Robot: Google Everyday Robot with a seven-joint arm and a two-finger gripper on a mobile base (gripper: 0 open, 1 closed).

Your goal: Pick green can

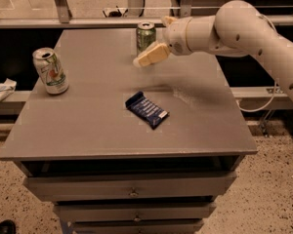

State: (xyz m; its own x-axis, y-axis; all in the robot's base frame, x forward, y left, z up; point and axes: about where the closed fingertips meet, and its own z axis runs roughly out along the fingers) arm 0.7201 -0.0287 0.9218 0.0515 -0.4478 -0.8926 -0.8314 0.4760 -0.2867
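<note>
The green can [145, 34] stands upright near the far edge of the grey table [88, 126], a little right of the middle. My gripper [152, 41] reaches in from the right on a white arm and is open. One cream finger [149, 56] lies just in front of the can and the other finger [168, 20] shows to the can's right rear. The can stands close to the gap between them; I cannot tell whether they touch it.
A white-and-silver can with red and green marks [50, 71] stands at the table's left. A dark blue snack packet [146, 109] lies in the middle. Drawers [132, 193] sit under the tabletop. A rail [88, 22] runs behind the table.
</note>
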